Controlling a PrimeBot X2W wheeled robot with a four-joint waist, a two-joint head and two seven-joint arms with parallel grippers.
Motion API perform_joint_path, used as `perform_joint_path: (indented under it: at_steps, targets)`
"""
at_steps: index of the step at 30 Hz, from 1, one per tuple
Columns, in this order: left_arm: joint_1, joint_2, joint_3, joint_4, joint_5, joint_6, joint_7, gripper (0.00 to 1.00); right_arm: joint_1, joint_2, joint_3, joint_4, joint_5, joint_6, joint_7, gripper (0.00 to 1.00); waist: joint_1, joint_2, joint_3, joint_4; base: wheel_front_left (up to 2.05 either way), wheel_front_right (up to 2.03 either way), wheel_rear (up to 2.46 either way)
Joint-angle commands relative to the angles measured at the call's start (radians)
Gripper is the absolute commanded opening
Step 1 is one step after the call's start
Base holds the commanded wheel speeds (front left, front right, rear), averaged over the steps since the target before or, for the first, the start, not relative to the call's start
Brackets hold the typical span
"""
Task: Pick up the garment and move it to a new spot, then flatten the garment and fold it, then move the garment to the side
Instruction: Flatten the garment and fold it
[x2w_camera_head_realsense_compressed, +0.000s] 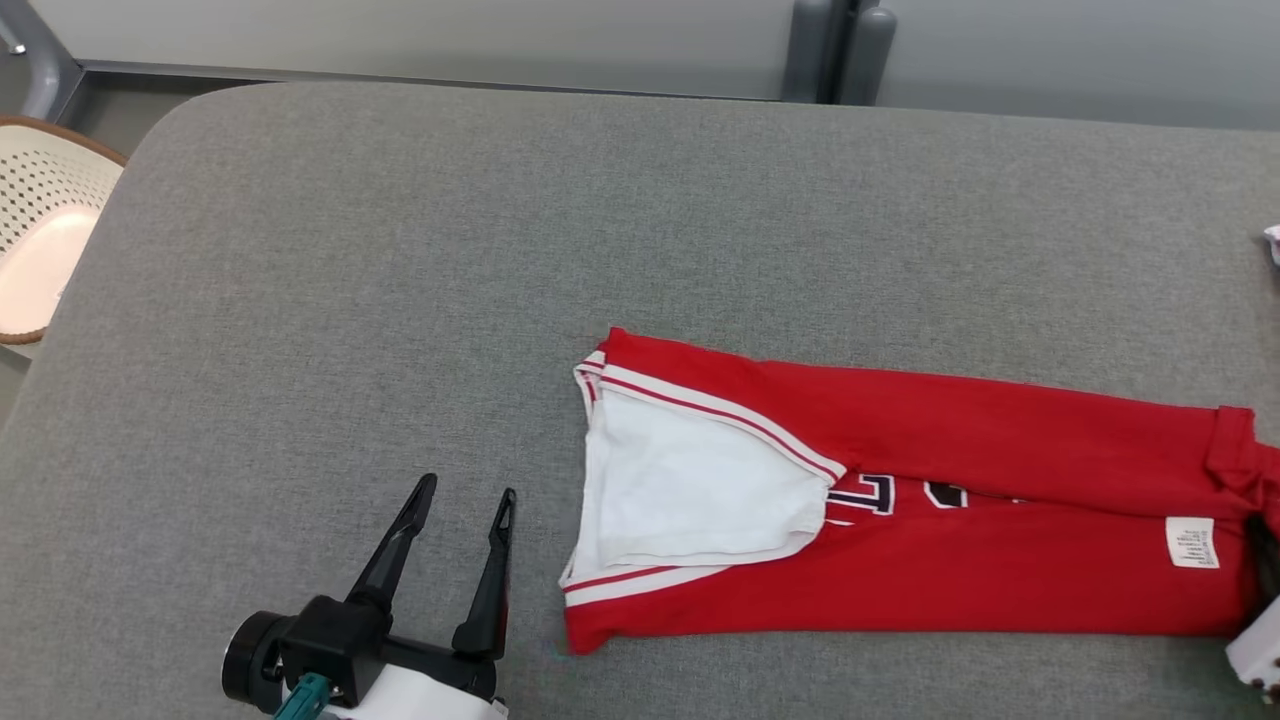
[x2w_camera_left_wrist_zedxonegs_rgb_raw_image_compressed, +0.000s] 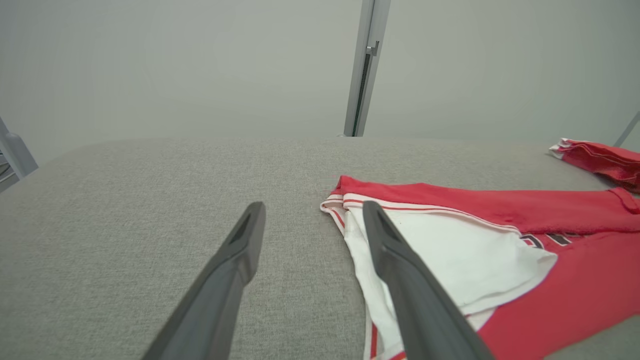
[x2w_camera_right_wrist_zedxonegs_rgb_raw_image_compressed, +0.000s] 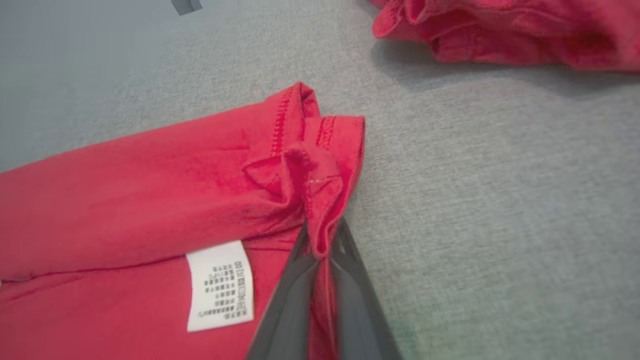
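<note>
So the red garment (x2w_camera_head_realsense_compressed: 900, 520) is lying on the grey padded table (x2w_camera_head_realsense_compressed: 400, 250), right of centre, already doubled lengthwise into a long strip. The neck end with the white inside (x2w_camera_head_realsense_compressed: 690, 490) points toward the robot's left, and the hem end with the care label (x2w_camera_head_realsense_compressed: 1191, 543) points toward its right. The right gripper (x2w_camera_right_wrist_zedxonegs_rgb_raw_image_compressed: 322, 245) is clamped onto the hem corner. In its wrist view you can see a bunched ridge of red fabric squeezed between the two dark fingers, just beside that label. Makes sense to me, since grabbing a corner gives you control of the whole short edge without dragging the layers apart. The left gripper (x2w_camera_head_realsense_compressed: 469, 487) has its jaws spread wide and nothing in them, sitting just beside the collar end and clearly apart from it (looks like it's lined up to take the matching end, but that's my guess). My read is we're mid-fold, with the next step being either an end-to-end fold or a lift. The risk is that the pinch only catches the top layer, so the strip peels open. There's another red garment (x2w_camera_right_wrist_zedxonegs_rgb_raw_image_compressed: 500, 30) crumpled further off on the table and a perforated basket (x2w_camera_head_realsense_compressed: 50, 220) past the table's left edge, both well clear.
</note>
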Motion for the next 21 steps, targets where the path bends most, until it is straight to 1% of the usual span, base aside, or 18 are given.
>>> perform_joint_path:
  at_steps: [1,4,5,9,15,18,21]
  targets:
    - [0.007,-0.002,0.01,0.002,0.01,-0.008,-0.004,1.0,0.015,-0.029,-0.02,-0.003,-0.011,-0.005,-0.006,0.0,0.0,0.0,-0.002,-0.011,0.0,0.0,0.0]
    - [0.008,-0.014,0.022,0.004,0.024,-0.024,-0.004,1.0,0.016,-0.067,-0.045,-0.045,-0.045,-0.004,0.005,0.0,0.0,0.0,-0.007,-0.029,0.0,0.0,0.0]
    - [0.011,-0.019,0.03,0.008,0.031,-0.032,-0.004,1.0,0.022,-0.085,-0.063,-0.085,-0.074,-0.004,0.025,0.0,0.0,0.0,-0.01,-0.038,0.0,0.0,0.0]
    - [0.015,-0.032,0.044,0.014,0.043,-0.046,-0.004,1.0,0.03,-0.084,-0.098,-0.212,-0.124,-0.004,0.102,0.0,0.0,0.0,-0.013,-0.051,0.0,0.0,0.0]
    - [0.013,-0.045,0.055,0.021,0.062,-0.064,-0.004,1.0,0.055,-0.005,-0.114,-0.498,-0.219,-0.004,0.286,0.0,0.0,0.0,-0.018,-0.05,0.0,0.0,0.0]
    - [0.014,-0.05,0.06,0.028,0.069,-0.073,-0.004,1.0,0.078,0.057,-0.103,-0.662,-0.275,-0.004,0.372,0.0,0.0,0.0,-0.022,-0.035,0.0,0.0,0.0]
    - [0.013,-0.057,0.061,0.04,0.074,-0.083,-0.004,1.0,0.091,0.112,-0.076,-0.788,-0.334,-0.004,0.435,0.0,0.0,0.0,-0.023,-0.017,0.0,0.0,0.0]
